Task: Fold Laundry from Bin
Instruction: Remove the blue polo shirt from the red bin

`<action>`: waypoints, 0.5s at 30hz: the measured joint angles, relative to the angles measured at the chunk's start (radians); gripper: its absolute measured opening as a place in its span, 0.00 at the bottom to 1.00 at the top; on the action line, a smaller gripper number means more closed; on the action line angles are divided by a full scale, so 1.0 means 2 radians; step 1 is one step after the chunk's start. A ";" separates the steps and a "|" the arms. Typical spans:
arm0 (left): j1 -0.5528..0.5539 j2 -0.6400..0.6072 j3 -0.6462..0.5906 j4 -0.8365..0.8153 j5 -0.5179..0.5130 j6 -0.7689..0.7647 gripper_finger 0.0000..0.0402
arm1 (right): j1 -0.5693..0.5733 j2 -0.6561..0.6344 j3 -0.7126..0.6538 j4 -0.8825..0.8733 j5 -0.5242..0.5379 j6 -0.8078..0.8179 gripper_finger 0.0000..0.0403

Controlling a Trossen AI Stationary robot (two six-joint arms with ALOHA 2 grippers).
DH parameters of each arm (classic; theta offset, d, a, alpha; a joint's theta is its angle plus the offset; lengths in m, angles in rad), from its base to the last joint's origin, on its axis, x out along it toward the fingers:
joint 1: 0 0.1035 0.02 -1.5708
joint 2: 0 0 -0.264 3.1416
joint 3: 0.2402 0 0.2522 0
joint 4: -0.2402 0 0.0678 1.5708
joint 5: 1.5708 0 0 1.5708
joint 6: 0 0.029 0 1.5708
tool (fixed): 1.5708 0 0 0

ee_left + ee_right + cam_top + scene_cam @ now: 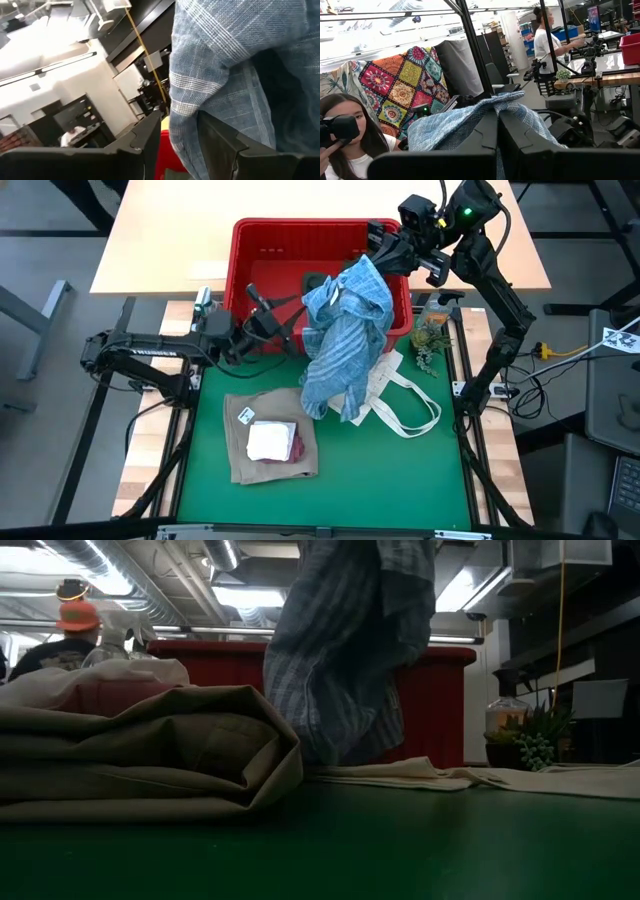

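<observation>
The blue-white striped shirt [345, 340] hangs from my right gripper [385, 258] in front of the red bin [260, 240], its lower end near the green mat. My right gripper is shut on the shirt's top. My left gripper [295, 320] is open at the shirt's left edge, and in the left wrist view its fingers [150, 145] stand on either side of a hanging fold [185, 125]; I cannot tell whether they touch it. A folded tan garment [270, 445] lies on the mat with a small white cloth [270, 440] and a maroon cloth [298, 448] on top. My right gripper pinches a bunched part of the shirt's upper end [495, 102] between its two fingers. The gripper is high above the bin's near right corner. The shirt [340, 370] hangs slack below the fingers, in several folds, over the bin's near wall and the mat.
A flat white tote bag [405, 395] with loop handles lies on the mat under and right of the shirt. A small potted plant [430, 340] stands at the mat's right edge. People show in the room beyond the table.
</observation>
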 joint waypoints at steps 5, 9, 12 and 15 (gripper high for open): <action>0.025 0.000 0.000 0.000 0.053 -0.034 0.30 | 0.000 0.000 0.000 0.000 0.001 0.000 0.01; 0.036 0.000 0.000 0.000 0.088 -0.069 0.24 | 0.000 0.000 0.000 0.000 0.001 0.000 0.01; 0.038 0.000 0.000 -0.001 0.093 -0.096 0.13 | 0.001 0.000 0.000 -0.001 0.000 0.000 0.01; 0.030 0.000 0.000 -0.001 0.093 -0.124 0.02 | 0.001 0.000 0.000 -0.013 -0.005 0.000 0.01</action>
